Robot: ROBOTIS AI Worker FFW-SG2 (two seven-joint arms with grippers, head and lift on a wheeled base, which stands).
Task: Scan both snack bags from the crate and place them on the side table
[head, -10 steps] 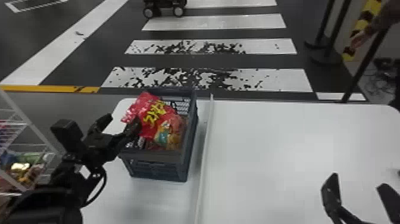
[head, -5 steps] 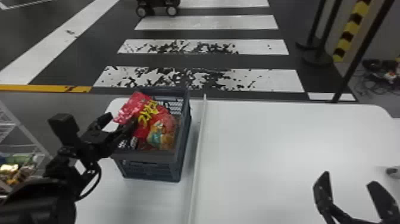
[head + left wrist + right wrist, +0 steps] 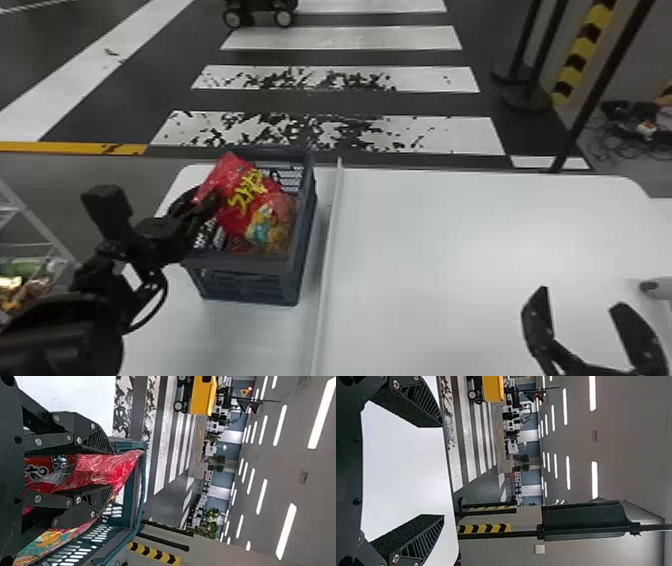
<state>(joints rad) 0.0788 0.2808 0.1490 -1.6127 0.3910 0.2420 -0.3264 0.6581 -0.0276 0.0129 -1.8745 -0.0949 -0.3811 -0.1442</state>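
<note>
At the crate [image 3: 245, 277] on the left, my left gripper [image 3: 202, 207] is shut on the left edge of the red snack bag [image 3: 235, 187] with yellow lettering, which leans tilted inside. Crumpled red film of the bag [image 3: 105, 469] lies between the two fingers of my left gripper [image 3: 95, 473] in its wrist view. A second bag [image 3: 270, 227], teal and orange, rests in the crate against the red one, partly covered by it. My right gripper [image 3: 582, 320] is parked at the lower right; in its wrist view the right gripper [image 3: 429, 471] stands open with nothing between its fingers.
A raised white strip [image 3: 330, 260] runs along the table [image 3: 425, 250] just right of the crate. At the right edge a grey object [image 3: 652, 287] lies on the table. A wire rack [image 3: 30, 235] holding items stands at far left.
The left gripper's fingers have drawn closer together on the red bag. The head view has shifted slightly; the bags keep about the same place in the crate.
</note>
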